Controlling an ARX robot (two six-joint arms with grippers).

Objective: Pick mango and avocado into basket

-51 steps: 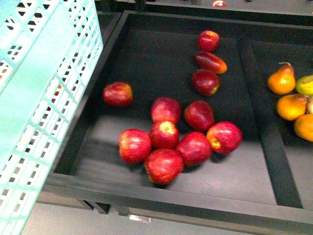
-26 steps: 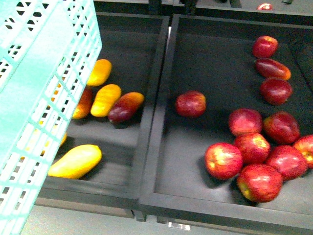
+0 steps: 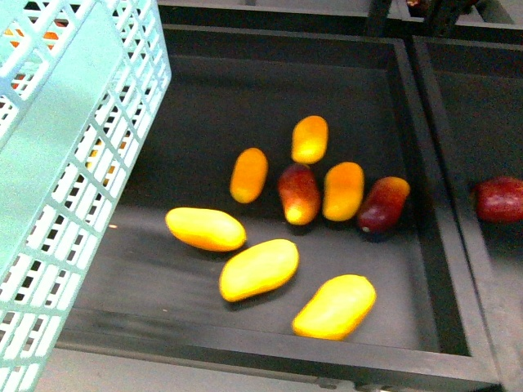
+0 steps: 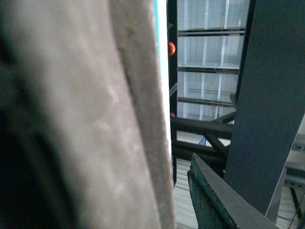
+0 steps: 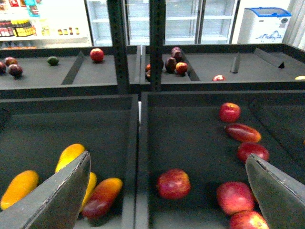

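Basket [image 3: 73,163] at left, overlapping tray [image 3: 229,90] left side. In tray: mango [image 3: 335,306] front right, two more left of it, smaller fruits [image 3: 343,190] clustered behind. Apple [image 3: 500,199] in neighbouring tray [image 3: 474,106], right.

Your front view is bright, lit evenly from overhead. The mangoes [image 3: 258,269] drop soft little shadows on the dark tray [image 3: 245,90], and they're fairly sharp, as is the basket [image 3: 73,188] at the left. The left wrist view is mostly out-of-focus grey blur, with a blown-out white strip upper middle. The right wrist view is sharpest; only the right pincer's fingers [image 5: 57,200] in the lower corners look soft.
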